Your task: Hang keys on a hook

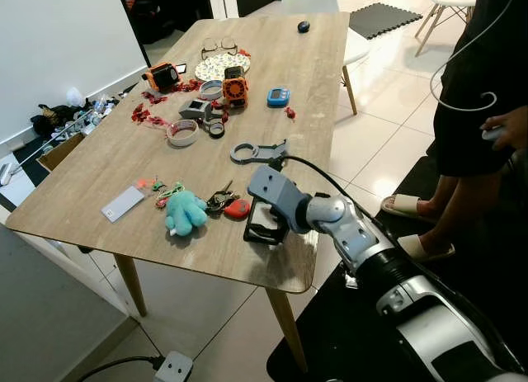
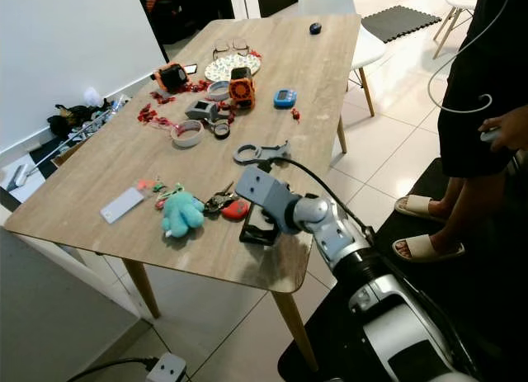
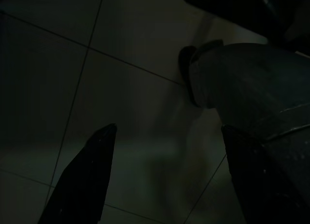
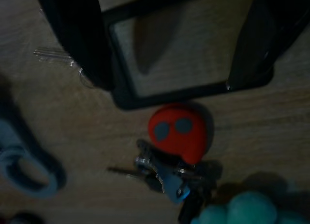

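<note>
**Right gripper hovering beside the keys on the table**

On the wooden table (image 1: 99, 163), going left to right, a white card (image 1: 123, 203) is lying near the front edge, then a teal plush toy (image 1: 185, 212), then the keys (image 1: 221, 200) with their red fob (image 1: 238, 208). The right gripper (image 1: 266, 223) is sitting low over the tabletop just right of the fob, its fingers (image 4: 72, 35) spread wide apart and holding nothing. The right wrist view is showing the fob's two grey spots and the metal keys up close. The left gripper (image 3: 164, 175) is hanging open over dark floor tiles. A person (image 1: 478, 110) is standing at the far right.
</note>
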You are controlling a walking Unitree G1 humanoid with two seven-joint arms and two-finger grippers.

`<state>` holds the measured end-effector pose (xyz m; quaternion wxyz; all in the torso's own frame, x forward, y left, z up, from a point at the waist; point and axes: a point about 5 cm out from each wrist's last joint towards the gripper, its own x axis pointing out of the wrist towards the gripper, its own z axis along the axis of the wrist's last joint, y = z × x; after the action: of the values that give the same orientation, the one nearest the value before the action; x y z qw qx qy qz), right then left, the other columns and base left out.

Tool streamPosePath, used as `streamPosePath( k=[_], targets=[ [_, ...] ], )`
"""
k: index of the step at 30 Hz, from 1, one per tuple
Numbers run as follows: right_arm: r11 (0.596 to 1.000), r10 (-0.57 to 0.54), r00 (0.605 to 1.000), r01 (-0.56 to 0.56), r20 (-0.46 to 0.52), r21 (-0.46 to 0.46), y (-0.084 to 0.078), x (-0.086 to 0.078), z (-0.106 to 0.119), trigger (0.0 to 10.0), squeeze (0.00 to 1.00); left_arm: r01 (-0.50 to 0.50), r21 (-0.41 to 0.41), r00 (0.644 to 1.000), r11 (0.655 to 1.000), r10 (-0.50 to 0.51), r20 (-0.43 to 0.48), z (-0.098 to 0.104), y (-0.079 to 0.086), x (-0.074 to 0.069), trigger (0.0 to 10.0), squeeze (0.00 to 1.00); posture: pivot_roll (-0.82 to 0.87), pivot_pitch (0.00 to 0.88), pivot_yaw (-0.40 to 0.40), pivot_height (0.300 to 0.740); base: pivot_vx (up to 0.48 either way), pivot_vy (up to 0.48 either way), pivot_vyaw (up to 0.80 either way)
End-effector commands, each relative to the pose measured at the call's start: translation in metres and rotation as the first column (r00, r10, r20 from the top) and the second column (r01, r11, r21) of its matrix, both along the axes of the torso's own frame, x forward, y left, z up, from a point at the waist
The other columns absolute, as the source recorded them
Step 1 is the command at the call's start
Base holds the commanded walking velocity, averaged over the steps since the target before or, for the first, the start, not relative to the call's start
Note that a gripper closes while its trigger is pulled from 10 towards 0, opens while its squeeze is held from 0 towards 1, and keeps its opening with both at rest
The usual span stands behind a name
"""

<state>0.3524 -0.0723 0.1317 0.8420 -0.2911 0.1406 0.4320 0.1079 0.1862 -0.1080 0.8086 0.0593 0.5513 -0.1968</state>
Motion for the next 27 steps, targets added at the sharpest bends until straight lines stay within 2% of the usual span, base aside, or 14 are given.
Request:
streamPosePath(
  k=[1, 4, 9, 11, 21, 27],
  targets=[
    [1.000, -0.003, 0.995, 0.000, -0.098, -0.024, 0.000, -0.010, -0.019, 10.0, 0.00, 0.014, -0.002, 0.994, 1.000, -0.014, -0.109, -0.007, 0.003, -0.030, 10.0, 0.00, -0.12, 0.155, 0.113, 0.740, 0.000, 0.000, 0.00],
    [0.997, -0.037, 0.982, 0.025, -0.184, -0.068, -0.008, -0.018, -0.033, 10.0, 0.00, 0.014, -0.006, 0.995, 1.000, -0.014, -0.101, -0.006, 0.004, -0.028, 10.0, 0.00, -0.13, 0.155, 0.115, 0.740, 0.000, 0.000, 0.00],
    [0.996, -0.055, 0.974, 0.039, -0.221, -0.075, -0.013, -0.022, -0.037, 10.0, 0.00, 0.017, -0.007, 0.995, 1.000, -0.018, -0.099, -0.006, 0.003, -0.027, 10.0, 0.00, -0.13, 0.155, 0.117, 0.740, 0.000, 0.000, 0.00],
    [0.998, -0.025, 0.961, 0.010, -0.275, -0.056, -0.020, -0.034, -0.041, 10.0, 0.00, 0.023, -0.013, 0.995, 1.000, -0.024, -0.093, -0.006, 0.002, -0.024, 10.0, 0.00, -0.13, 0.157, 0.119, 0.740, 0.000, 0.000, 0.00],
    [0.991, 0.114, 0.940, -0.129, -0.322, -0.027, -0.028, -0.057, -0.034, 10.0, 0.00, 0.024, -0.013, 0.996, 1.000, -0.026, -0.088, -0.005, 0.002, -0.022, 10.0, 0.00, -0.14, 0.147, 0.115, 0.740, 0.000, 0.000, 0.00],
    [0.987, 0.122, 0.938, -0.148, -0.326, -0.056, -0.033, -0.063, -0.032, 10.0, 0.00, 0.023, -0.012, 0.996, 1.000, -0.023, -0.086, -0.005, 0.002, -0.021, 10.0, 0.00, -0.14, 0.140, 0.113, 0.740, 0.000, 0.000, 0.00]
  ],
)
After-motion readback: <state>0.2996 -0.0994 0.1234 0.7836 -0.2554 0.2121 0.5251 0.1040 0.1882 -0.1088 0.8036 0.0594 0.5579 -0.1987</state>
